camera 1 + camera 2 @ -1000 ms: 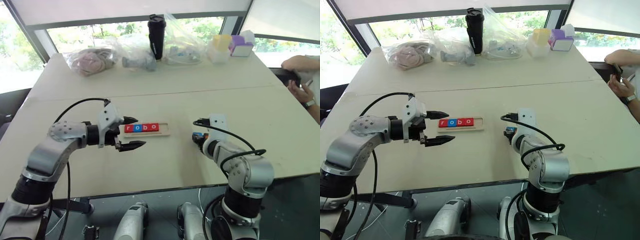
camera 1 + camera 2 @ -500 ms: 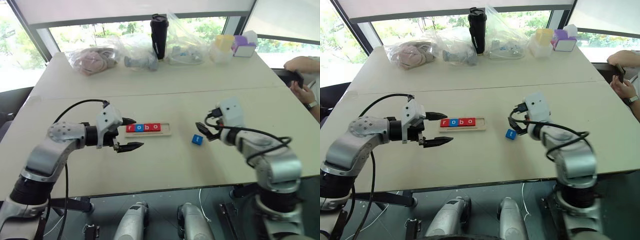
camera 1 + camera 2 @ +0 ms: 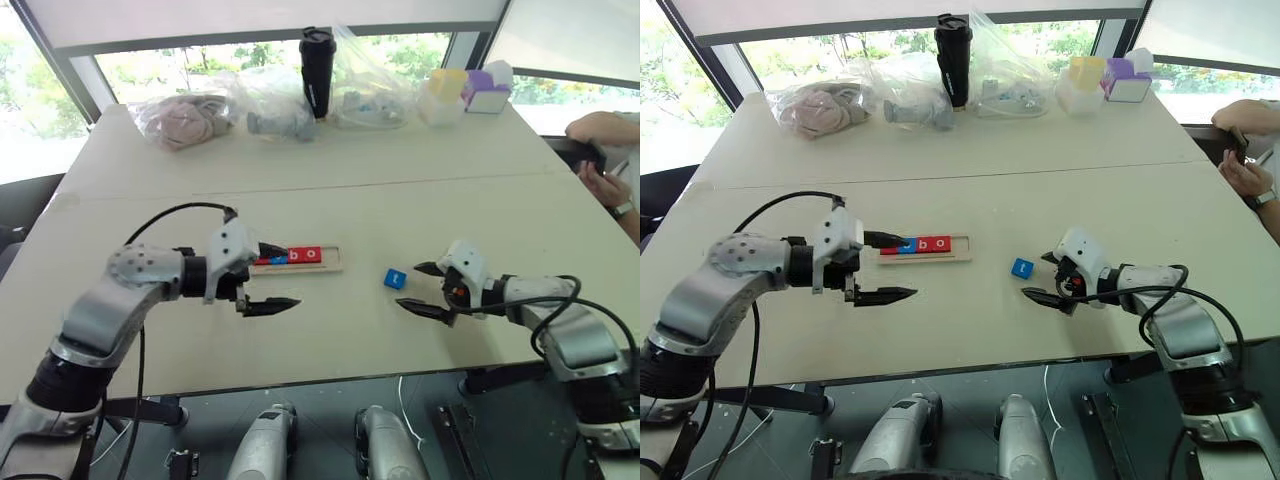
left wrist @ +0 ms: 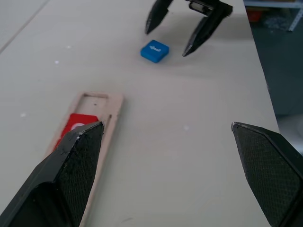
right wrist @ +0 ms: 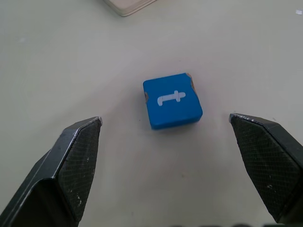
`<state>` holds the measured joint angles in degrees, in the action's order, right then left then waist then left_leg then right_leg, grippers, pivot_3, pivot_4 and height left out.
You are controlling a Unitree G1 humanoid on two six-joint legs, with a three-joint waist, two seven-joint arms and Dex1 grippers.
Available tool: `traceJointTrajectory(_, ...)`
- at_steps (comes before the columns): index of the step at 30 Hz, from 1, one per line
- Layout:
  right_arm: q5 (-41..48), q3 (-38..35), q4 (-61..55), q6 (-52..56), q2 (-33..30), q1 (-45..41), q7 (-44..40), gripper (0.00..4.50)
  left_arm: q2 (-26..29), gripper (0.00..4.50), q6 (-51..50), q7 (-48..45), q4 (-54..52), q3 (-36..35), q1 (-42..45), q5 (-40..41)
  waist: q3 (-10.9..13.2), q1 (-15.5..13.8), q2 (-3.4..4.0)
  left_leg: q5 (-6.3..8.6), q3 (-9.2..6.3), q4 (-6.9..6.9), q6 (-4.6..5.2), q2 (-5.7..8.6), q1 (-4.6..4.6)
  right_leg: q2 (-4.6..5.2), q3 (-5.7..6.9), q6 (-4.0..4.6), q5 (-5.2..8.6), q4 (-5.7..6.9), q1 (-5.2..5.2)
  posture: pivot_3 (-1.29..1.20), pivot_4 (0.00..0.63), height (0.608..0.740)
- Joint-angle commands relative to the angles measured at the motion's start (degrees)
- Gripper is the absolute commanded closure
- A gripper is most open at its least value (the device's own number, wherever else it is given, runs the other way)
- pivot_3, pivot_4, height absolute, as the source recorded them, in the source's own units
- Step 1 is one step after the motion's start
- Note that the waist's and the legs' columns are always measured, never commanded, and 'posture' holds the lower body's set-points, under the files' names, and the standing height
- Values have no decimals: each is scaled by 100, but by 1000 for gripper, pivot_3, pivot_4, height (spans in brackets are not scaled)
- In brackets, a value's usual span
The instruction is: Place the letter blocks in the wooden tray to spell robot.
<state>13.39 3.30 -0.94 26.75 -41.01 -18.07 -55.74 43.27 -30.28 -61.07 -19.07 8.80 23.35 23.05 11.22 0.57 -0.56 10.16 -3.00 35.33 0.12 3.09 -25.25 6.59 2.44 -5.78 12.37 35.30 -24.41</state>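
Note:
The wooden tray [image 3: 331, 268] lies on the table left of centre. It holds a row of letter blocks: a blue one, then a red "b" [image 3: 297, 255] and a red "o" [image 3: 313, 254]. My open left gripper [image 3: 290, 276] reaches over the tray's left end and hides the row's start. The slot at the tray's right end [image 4: 97, 101] is bare. A blue "t" block [image 3: 395, 278] lies flat on the table to the right of the tray. My right gripper [image 3: 408, 286] sits low just right of it, open, with the block [image 5: 172, 100] just beyond its fingertips and untouched.
Clear plastic bags [image 3: 185, 118], a black tumbler [image 3: 317, 72] and coloured boxes [image 3: 463, 92] line the table's far edge. A person's hand [image 3: 603, 180] rests at the far right edge. The table's front edge [image 3: 330, 377] runs just below both grippers.
The right gripper let go of the blue "t" block, which now lies on the table. It then swung right, dropped low and rolled, open, facing the block. The left gripper edged over the tray's left end.

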Motion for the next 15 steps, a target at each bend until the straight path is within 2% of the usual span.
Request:
traceJointTrajectory(1, -131, 13, 207, -360, -30, -175, -42, 24, -40, 0, 113, 8, -115, 11, 148, -57, 0, -15, 0, 0, 0, 0, 0, 0, -1, 0, 0, 0, 0, 0, -1, 0, 150, 740)
traceJointTrajectory(7, -225, 45, 524, -612, -38, -270, -118, 24, -86, 0, 182, 21, -40, 78, 128, -164, 0, -31, 0, 0, 0, 1, 0, 2, -1, -1, 0, -3, -1, 1, 0, 0, 150, 740)
traceJointTrajectory(8, -228, 59, 532, -637, -26, -269, -130, 262, -88, 0, 191, 24, -31, 83, 123, -181, 0, -30, 0, 0, 0, 1, 0, 2, 0, -1, 0, -3, -1, 2, 0, 0, 150, 740)
traceJointTrajectory(10, -192, 60, 542, -684, 15, -276, -164, 828, -95, 0, 164, 45, -29, 84, 135, -192, 0, -29, 0, 0, -1, 2, 0, 2, 0, -2, 0, -3, -1, 3, 0, 0, 150, 740)
traceJointTrajectory(14, -182, 84, 560, -689, 78, -325, -182, 2995, -99, 0, -3, 137, -145, 115, 159, -211, 0, -24, 0, 0, -1, 2, 0, 2, 0, -2, -1, -6, -2, 4, 0, 0, 150, 740)
traceJointTrajectory(15, -201, 96, 584, -702, 90, -340, -181, 3359, -87, 0, -29, 153, -157, 103, 159, -211, 0, -23, 0, 0, -1, 3, 0, 2, 0, -2, 0, -15, -7, 5, 0, 0, 150, 740)
